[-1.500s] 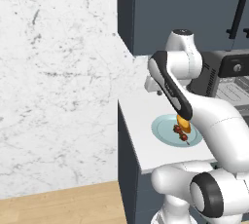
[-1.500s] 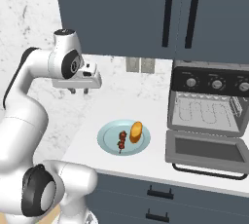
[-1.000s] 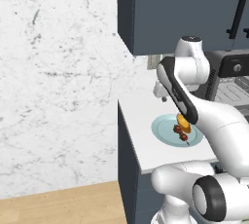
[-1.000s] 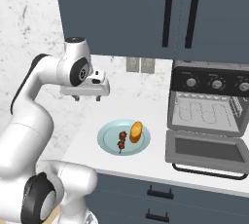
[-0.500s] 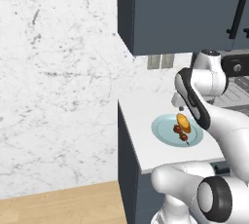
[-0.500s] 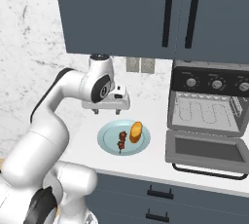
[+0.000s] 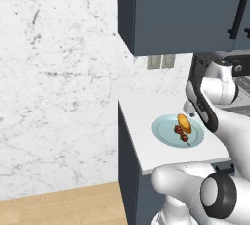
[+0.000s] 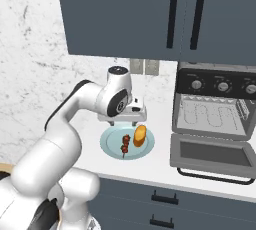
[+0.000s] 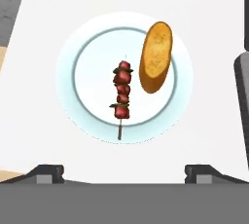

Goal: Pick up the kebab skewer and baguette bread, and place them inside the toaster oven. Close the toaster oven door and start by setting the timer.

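My arm has swung across from the left side of the counter, and now my gripper (image 8: 123,122) hangs right over the plate (image 8: 111,145), with its two fingers spread wide and nothing in them. The kebab skewer (image 9: 121,96) lies in the middle of the plate, still where it was before. The baguette bread (image 9: 155,56) lies just beside it, leaning over the plate's rim on the oven side. In the hand view I look straight down on both of them.

The arm bends up from the base, then reaches out and points the hand down.

The toaster oven (image 8: 216,104) stands near the plate on the white counter (image 8: 150,166). The toaster oven door (image 8: 212,155) lies folded down flat. I see round knobs (image 8: 196,84) on its black strip. I can't read any writing anywhere.
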You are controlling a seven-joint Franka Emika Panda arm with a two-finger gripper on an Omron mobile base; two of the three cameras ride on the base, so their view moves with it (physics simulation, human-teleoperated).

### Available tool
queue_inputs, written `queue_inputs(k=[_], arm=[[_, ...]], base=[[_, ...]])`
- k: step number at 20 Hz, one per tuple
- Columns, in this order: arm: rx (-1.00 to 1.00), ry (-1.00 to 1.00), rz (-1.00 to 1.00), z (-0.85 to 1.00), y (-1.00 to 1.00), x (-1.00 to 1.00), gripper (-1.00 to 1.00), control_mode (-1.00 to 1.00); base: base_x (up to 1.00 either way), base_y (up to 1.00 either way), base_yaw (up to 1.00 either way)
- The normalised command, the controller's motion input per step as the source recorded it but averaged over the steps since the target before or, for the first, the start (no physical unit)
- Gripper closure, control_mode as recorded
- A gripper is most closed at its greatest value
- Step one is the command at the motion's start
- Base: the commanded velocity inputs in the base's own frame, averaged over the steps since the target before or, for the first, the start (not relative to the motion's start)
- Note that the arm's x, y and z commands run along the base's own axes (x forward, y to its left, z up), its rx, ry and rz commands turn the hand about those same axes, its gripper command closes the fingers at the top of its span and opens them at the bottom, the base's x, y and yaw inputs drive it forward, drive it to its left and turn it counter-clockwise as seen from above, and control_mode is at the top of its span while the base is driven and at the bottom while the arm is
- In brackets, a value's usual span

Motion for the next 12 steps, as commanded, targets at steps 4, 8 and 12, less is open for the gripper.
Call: queue_inputs(k=[4,8,12], arm=[[0.06,-0.1,-0.02,-0.02,-0.77,0.0,-1.0,-1.0],[0.19,-0.21,-0.07,0.02,-0.89,0.0,-1.0,-1.0],[0.16,-0.36,0.0,0.13,-0.96,-0.02,-1.0,-1.0]], base=[[0.0,0.0,0.0],[0.0,0.0,0.0],[0.0,0.0,0.0]])
